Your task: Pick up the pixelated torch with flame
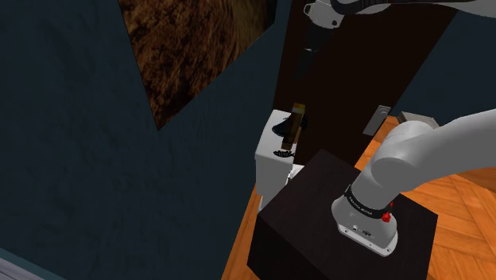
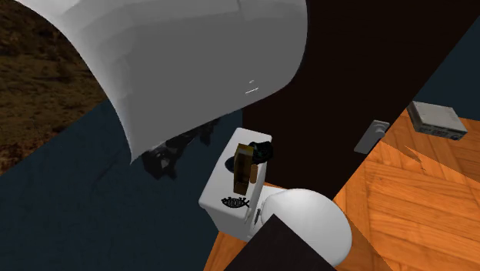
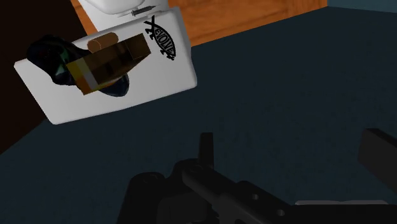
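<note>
Finding: the torch (image 2: pixel 245 168) lies on its side near the middle of the white toilet tank lid (image 3: pixel 153 86). It is a blocky, square-sided stick with a brown shaft and a yellow-ochre flame end pointing along the lid. A dark object (image 2: pixel 261 150) sits on the lid just beside the torch; whether they touch cannot be told. A black fish-skeleton figure (image 2: pixel 236 202) lies flat at the lid's corner nearer the bowl. The gripper (image 3: pixel 292 149) hangs well above the lid and off to one side of it, its fingers (image 3: pixel 205 146) apart with nothing between them. Assessment: the torch looks rigid and probably light. Its flat faces should give the pads sound purchase, but the smooth lid makes it liable to slide or turn at a sideways nudge. Recommended hold is across two opposite flat faces of the shaft, clear of the flame end, entering from the side away from the dark object.
</note>
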Robot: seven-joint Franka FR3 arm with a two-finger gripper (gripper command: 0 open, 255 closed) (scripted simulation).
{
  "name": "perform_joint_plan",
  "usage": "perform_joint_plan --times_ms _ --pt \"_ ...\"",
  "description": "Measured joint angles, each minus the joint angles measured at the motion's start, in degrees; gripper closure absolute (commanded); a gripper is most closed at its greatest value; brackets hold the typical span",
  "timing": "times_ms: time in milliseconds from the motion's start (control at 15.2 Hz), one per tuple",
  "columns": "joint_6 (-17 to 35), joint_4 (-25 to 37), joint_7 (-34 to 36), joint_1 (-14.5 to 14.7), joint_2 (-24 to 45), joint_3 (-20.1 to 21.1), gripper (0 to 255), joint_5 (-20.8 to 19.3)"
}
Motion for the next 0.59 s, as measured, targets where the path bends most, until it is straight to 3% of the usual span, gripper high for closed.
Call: perform_joint_plan --times_ms 594 --pt "12.89 -2.24 -9.85 -1.62 12.05 -8.75 0 -2.19"
